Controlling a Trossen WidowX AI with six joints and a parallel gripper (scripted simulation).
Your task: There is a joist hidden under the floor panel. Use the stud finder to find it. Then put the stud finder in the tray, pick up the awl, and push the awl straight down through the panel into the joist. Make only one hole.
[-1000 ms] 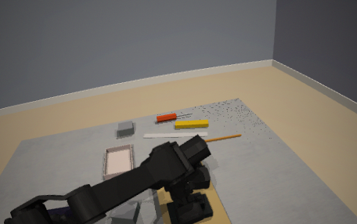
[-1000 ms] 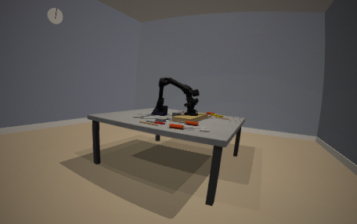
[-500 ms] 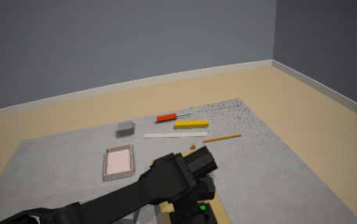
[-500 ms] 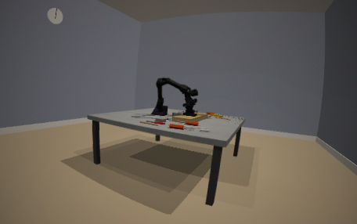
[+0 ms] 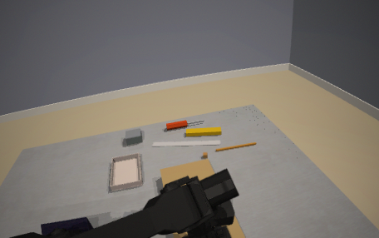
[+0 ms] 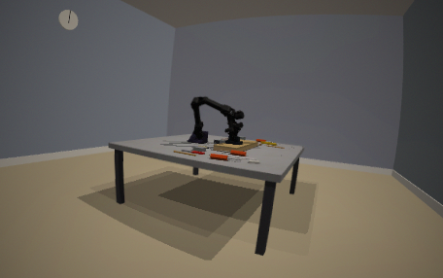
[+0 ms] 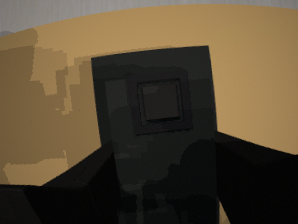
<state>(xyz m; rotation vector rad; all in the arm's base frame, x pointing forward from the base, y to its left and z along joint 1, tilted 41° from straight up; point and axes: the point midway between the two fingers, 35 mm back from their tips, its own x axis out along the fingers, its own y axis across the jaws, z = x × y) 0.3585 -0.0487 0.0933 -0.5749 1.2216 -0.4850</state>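
Note:
The tan floor panel (image 5: 188, 168) (image 6: 249, 146) (image 7: 260, 75) lies on the table, partly hidden by the arm in the top view. My gripper (image 7: 160, 139) (image 6: 234, 140) is shut on the dark stud finder (image 7: 200, 67), low over the panel; whether they touch cannot be told. The stud finder's square window (image 7: 160, 102) looks dark, with no lit mark seen. The shallow pinkish tray (image 5: 126, 171) holds nothing. Orange-handled tools (image 6: 219, 156) (image 6: 238, 153) lie near the table's front edge; which is the awl cannot be told. The joist is not visible.
Beyond the panel lie a grey block (image 5: 134, 136), a red-handled tool (image 5: 176, 125), a yellow bar (image 5: 204, 131), a white strip (image 5: 187, 144), a small orange cube (image 5: 204, 156) and an orange stick (image 5: 236, 146). The tray stands left of the panel in the top view.

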